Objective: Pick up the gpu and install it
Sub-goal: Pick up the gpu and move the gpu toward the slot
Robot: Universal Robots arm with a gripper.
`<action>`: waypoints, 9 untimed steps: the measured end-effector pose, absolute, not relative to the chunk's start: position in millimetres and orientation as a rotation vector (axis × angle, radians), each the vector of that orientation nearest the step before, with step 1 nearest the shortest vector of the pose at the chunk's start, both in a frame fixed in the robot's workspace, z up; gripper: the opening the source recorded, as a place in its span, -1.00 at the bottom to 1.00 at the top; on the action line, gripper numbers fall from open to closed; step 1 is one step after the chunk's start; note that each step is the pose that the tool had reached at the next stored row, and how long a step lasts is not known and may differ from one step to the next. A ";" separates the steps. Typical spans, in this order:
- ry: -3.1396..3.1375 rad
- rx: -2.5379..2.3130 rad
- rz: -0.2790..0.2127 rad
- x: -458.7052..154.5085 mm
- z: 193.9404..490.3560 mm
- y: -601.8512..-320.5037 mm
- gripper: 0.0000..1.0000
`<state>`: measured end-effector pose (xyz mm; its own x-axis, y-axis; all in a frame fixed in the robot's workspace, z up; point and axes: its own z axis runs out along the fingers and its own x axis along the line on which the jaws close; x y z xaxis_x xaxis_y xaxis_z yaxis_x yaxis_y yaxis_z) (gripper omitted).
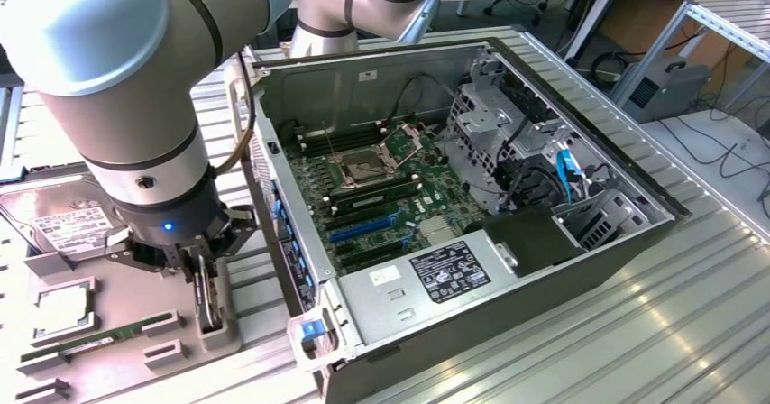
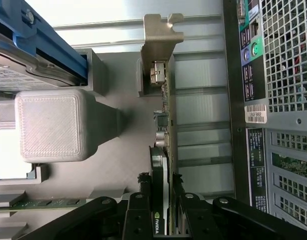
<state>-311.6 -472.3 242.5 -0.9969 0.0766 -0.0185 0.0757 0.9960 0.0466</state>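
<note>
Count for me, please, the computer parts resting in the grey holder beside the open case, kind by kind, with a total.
hard drive: 1
square silver chip: 1
green memory stick: 1
gpu: 1
Total: 4

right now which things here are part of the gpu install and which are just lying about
Job in hand:
- gpu, standing on edge in a slot of the grey tray
- pincer, closed on the gpu
- open computer case

Lying about:
- hard drive, on the tray
- green memory stick, on the tray
</note>
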 end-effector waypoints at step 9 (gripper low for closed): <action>3.118 0.119 0.072 -311.0 260.1 -472.3 -0.47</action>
